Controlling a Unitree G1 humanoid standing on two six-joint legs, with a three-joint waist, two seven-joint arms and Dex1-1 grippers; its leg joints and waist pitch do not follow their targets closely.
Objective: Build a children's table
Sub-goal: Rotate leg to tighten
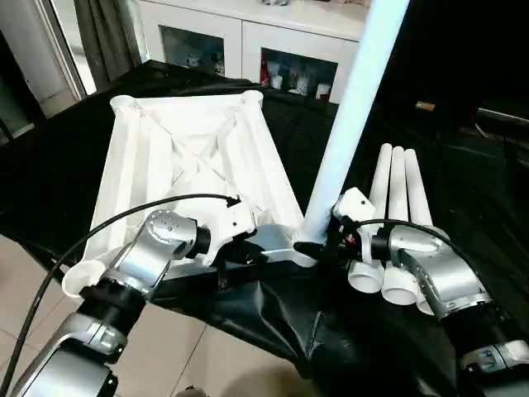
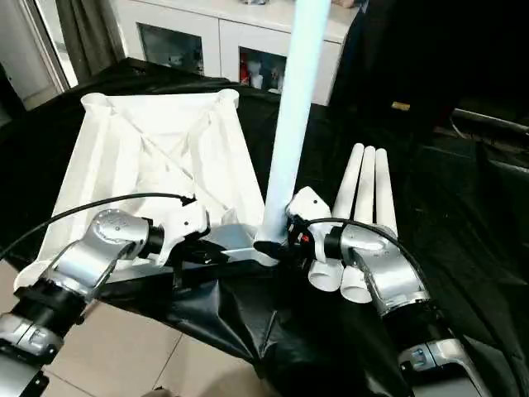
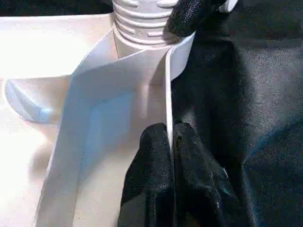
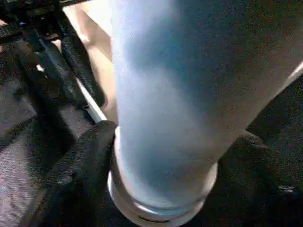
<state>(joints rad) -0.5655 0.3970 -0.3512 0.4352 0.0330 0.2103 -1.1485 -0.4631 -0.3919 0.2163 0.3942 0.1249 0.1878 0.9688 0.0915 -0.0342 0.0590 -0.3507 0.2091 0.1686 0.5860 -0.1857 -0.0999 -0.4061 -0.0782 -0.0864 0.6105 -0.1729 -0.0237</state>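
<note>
Presently, left gripper (image 3: 170, 142) pinches the near rim of the white ribbed plastic tabletop (image 1: 190, 157); right gripper (image 4: 165, 165) clasps the upright white tubular leg (image 1: 351, 116) at the near right corner socket (image 1: 304, 248).

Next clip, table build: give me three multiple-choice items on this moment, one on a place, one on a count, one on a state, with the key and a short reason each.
1. Where does the upright leg stand?
A. in the near right corner socket of the tabletop
B. in the far left socket
C. flat on the cloth

2. How many loose legs lie by the right gripper?
A. one
B. three
C. five

3. What is the left gripper doing?
A. hanging open
B. shut on a loose leg
C. pinching the tabletop's rim

Key: 1 A, the leg rises from that corner; 2 B, three tubes lie side by side; 3 C, the fingers clamp the thin wall.
</note>
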